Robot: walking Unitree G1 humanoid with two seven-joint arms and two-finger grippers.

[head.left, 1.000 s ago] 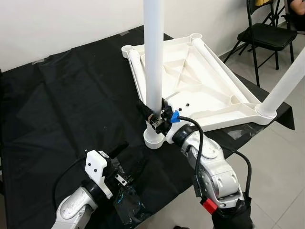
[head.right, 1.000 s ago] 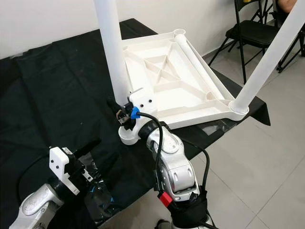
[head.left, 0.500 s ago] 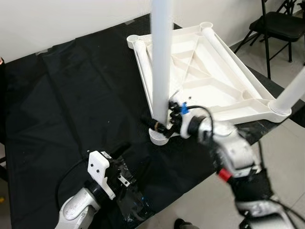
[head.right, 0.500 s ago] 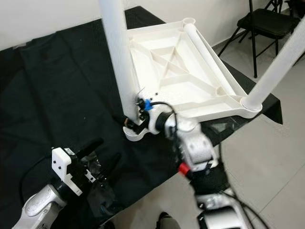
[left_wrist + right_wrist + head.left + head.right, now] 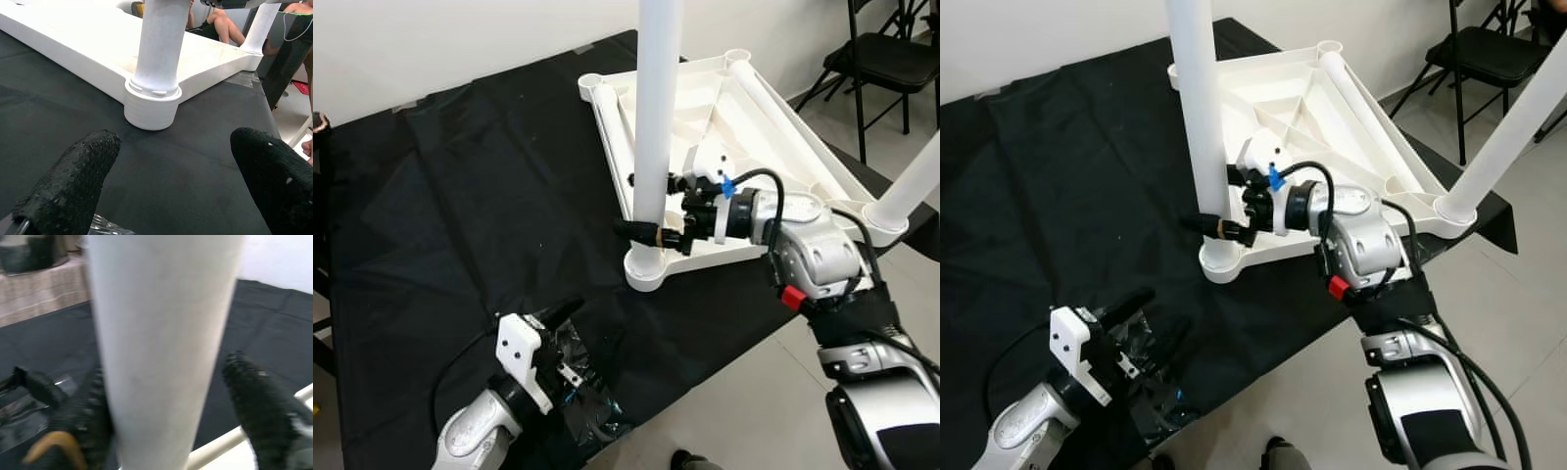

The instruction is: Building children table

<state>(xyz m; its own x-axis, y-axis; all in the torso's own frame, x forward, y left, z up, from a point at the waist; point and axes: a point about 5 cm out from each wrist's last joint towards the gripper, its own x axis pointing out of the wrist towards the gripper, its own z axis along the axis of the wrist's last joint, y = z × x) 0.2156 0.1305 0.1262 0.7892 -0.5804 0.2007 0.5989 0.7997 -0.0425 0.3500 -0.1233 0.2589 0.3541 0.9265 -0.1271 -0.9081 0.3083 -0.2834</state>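
The left claw [image 5: 570,323] hovers low over the black-draped surface [image 5: 460,196], its two black fingers [image 5: 73,181] spread wide with nothing between them. Just beneath and beside it lies a crumpled clear plastic bag [image 5: 582,392]. In the left wrist view the fingers point toward the round corner socket [image 5: 150,105] of the overturned white tabletop [image 5: 744,147], which sits well apart from them.

An upright white table leg [image 5: 656,127] stands in that socket at the tabletop's near corner. The right claw [image 5: 651,233] reaches in from the right and sits around the leg just above the socket, one finger on each side; in the right wrist view the fingers [image 5: 257,401] flank the tube, though whether they press on it cannot be told.

Farther right, a second white leg [image 5: 911,181] rises tilted from another corner socket at the surface's edge. A black folding chair [image 5: 891,59] stands on the floor behind it.
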